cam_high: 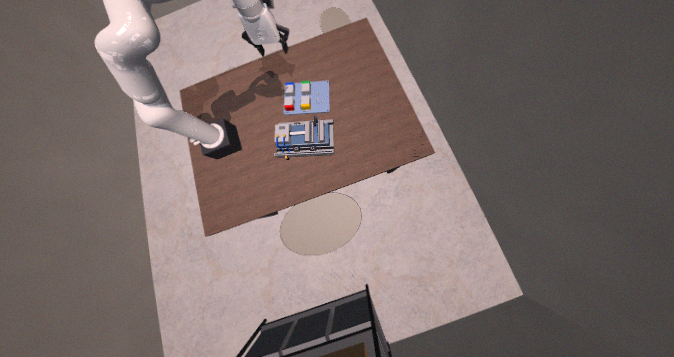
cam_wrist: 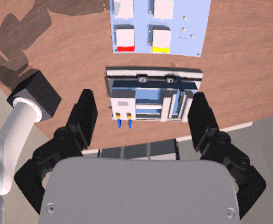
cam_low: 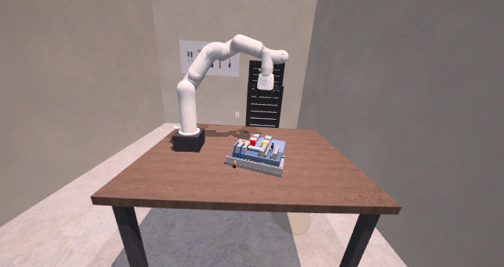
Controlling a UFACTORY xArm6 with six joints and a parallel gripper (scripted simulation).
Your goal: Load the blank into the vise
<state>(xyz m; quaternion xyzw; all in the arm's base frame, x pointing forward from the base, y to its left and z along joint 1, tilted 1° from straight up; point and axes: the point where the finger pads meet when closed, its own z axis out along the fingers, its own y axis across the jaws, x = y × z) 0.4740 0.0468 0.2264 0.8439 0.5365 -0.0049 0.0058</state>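
The blank with the yellow end (cam_high: 305, 101) (cam_wrist: 161, 37) lies on the blue infeed plate (cam_high: 322, 91) (cam_wrist: 186, 42), its yellow end toward the vise. The vise stands beside the plate, with a hosed block (cam_high: 282, 131) (cam_wrist: 123, 107) at one end. The fixed jaw (cam_high: 321, 131) (cam_low: 276, 153) is at the other end. The work stop (cam_high: 315, 121) is a dark rod near the infeed plate. No blank shows between the jaws. My gripper (cam_high: 274, 53) (cam_low: 265, 95) (cam_wrist: 143, 102) is open and empty, high above the table, beyond the infeed plate from the vise.
The red-ended blank (cam_high: 289, 102) (cam_wrist: 125, 37), blue-ended blank (cam_high: 289, 89) and green-ended blank (cam_high: 305, 88) also lie on the infeed plate. Hoses (cam_wrist: 119, 123) rise at the vise's hosed end. The black arm base (cam_high: 221, 142) (cam_low: 188, 140) stands on the table to the left.
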